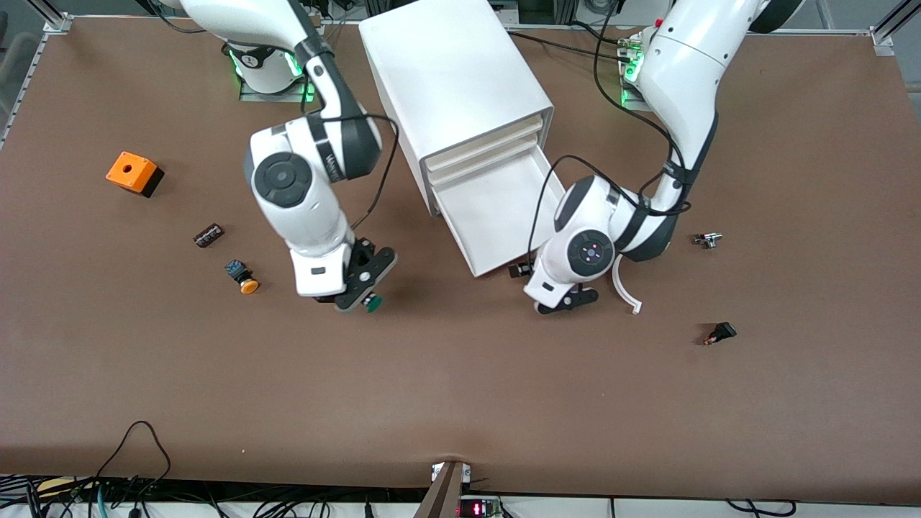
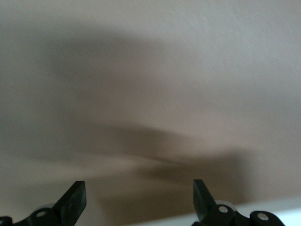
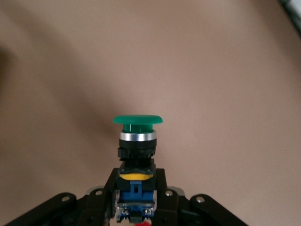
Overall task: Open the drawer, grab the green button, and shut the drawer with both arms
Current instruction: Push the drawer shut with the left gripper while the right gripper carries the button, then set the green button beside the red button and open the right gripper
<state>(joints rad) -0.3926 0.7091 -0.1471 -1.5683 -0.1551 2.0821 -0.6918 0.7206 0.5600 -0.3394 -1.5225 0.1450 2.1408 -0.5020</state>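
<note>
The white cabinet [image 1: 453,79] has its lowest drawer [image 1: 493,216] pulled out, and the tray shows bare white inside. My right gripper [image 1: 362,291] hangs over the brown table toward the right arm's end of the drawer. It is shut on the button [image 1: 373,303]. In the right wrist view the button's green cap [image 3: 138,120] points away from my right gripper [image 3: 136,188], and the fingers [image 3: 109,188] clamp its black-and-blue body. My left gripper [image 1: 568,301] sits low by the drawer's front corner, open. Only bare table shows between its fingers [image 2: 75,202].
Toward the right arm's end lie an orange box [image 1: 133,173], a small dark block [image 1: 209,235] and an orange-capped button [image 1: 245,280]. Near the left gripper lie a white curved strip [image 1: 626,288], a small metal part [image 1: 709,239] and a small black part [image 1: 719,333].
</note>
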